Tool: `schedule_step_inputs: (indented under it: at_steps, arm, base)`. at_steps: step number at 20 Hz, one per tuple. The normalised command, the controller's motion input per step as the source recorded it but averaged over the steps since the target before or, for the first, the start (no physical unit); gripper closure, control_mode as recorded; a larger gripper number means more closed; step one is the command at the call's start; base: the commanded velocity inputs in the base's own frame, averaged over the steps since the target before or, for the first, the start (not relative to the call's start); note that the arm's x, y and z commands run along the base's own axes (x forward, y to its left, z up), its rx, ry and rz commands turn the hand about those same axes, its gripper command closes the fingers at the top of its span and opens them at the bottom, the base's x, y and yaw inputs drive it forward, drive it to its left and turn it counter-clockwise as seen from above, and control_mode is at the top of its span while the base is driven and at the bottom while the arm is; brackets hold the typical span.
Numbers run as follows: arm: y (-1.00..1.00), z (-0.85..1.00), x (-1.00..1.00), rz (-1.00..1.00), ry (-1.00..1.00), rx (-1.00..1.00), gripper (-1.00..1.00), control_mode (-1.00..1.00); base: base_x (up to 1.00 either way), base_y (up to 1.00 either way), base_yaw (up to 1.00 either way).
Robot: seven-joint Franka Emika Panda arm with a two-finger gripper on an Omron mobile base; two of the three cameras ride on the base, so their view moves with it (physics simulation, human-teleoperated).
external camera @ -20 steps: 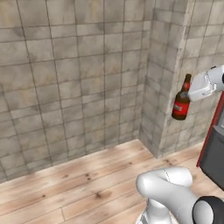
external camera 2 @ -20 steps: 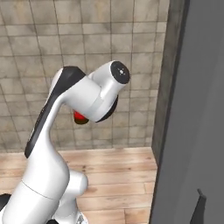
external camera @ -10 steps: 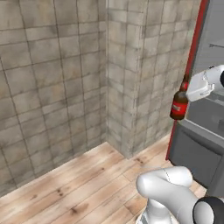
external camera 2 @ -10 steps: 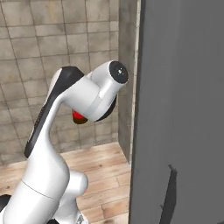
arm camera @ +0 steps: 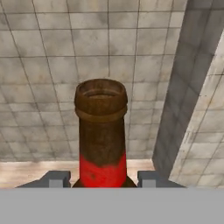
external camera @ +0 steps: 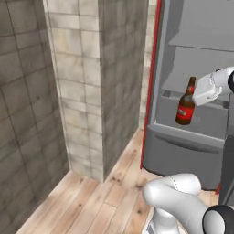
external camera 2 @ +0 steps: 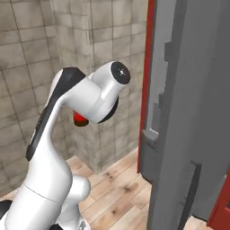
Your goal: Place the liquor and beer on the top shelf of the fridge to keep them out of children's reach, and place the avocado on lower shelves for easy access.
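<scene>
Left base view: I see the gripper point(external camera: 197, 97) closed on the beer point(external camera: 185, 107), carried upright in the air before the open fridge point(external camera: 192, 55), just above its grey drawer front point(external camera: 183, 153); a tiled wall point(external camera: 77, 82) stands left of the fridge. Right base view: a red patch of the beer point(external camera 2: 80, 119) peeps from behind my arm, left of the fridge point(external camera 2: 188, 112). Hand view: the beer point(arm camera: 101, 135) neck stands between my fingertips point(arm camera: 57, 179), which press on it.

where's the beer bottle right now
The beer is off the ground in the end effector, on the right of the left base view, in front of the open fridge, just above its drawer front.
</scene>
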Motion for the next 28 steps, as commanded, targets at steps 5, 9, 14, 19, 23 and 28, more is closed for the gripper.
schedule_step_inputs:
  at_steps: [5,9,14,19,23,28]
  arm:
    - [0.0,0.0,0.0,0.0,0.0,0.0,1.0,1.0]
    - [0.0,0.0,0.0,0.0,0.0,0.0,1.0,1.0]
    - [0.0,0.0,0.0,0.0,0.0,0.0,1.0,1.0]
    - [0.0,0.0,0.0,0.0,0.0,0.0,1.0,1.0]
    - [0.0,0.0,0.0,0.0,0.0,0.0,1.0,1.0]
    - [0.0,0.0,0.0,0.0,0.0,0.0,1.0,1.0]
  base:
    - [0.03,0.97,-0.65]
    - [0.0,0.97,-0.64]
    - [0.0,0.95,-0.63]
    - [0.31,0.59,-0.59]
    - [0.64,0.04,-0.42]
    - [0.75,-0.07,-0.27]
